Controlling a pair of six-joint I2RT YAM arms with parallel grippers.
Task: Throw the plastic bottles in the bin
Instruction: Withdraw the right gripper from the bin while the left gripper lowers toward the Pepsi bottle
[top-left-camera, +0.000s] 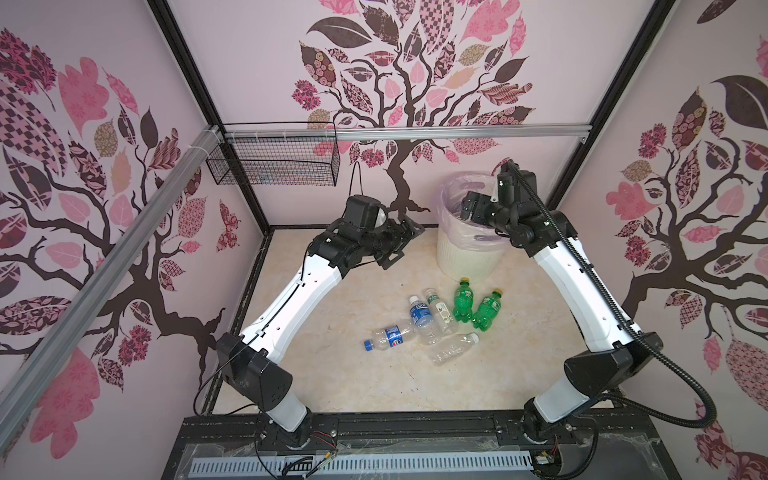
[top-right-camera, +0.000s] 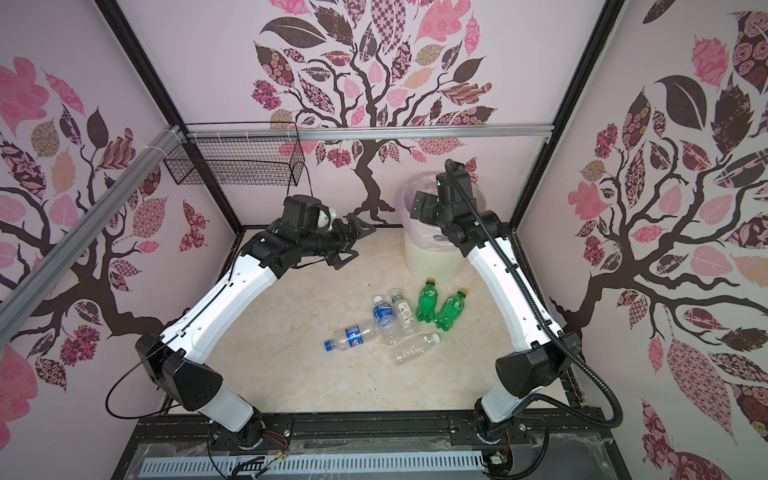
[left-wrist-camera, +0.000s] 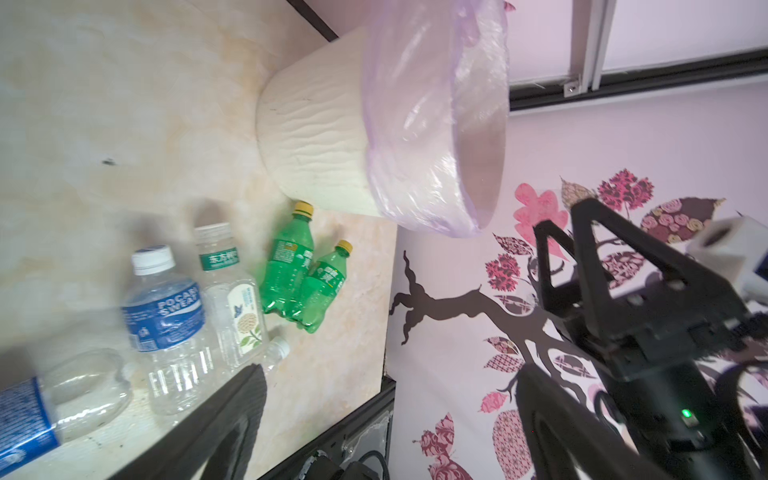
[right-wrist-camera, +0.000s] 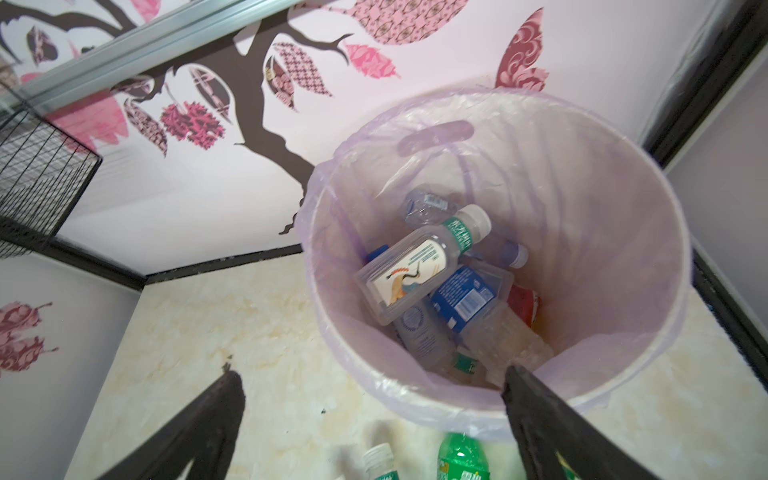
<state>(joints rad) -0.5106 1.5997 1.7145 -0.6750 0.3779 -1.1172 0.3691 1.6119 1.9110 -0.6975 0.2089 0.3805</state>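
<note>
Right gripper (right-wrist-camera: 372, 372) spread wide and empty, poised right above the mouth of the bin (top-left-camera: 461, 257). Left gripper (top-left-camera: 405, 243) likewise spread wide and empty, raised over the table (top-left-camera: 332, 374) just left of the bin. Bin upright at the back of the table, lined with a pale lilac bag (left-wrist-camera: 415, 124), several plastic bottles (right-wrist-camera: 415, 270) piled inside, straight below the right gripper. Six more bottles lying on the table in front of the bin, well below both grippers: two green ones (top-left-camera: 463, 301) side by side nearest the bin, then a blue-labelled one (top-left-camera: 420, 313), a green-labelled clear one (top-left-camera: 442, 313), a blue-capped one (top-left-camera: 390, 334) and an unlabelled clear one (top-left-camera: 451, 351).
</note>
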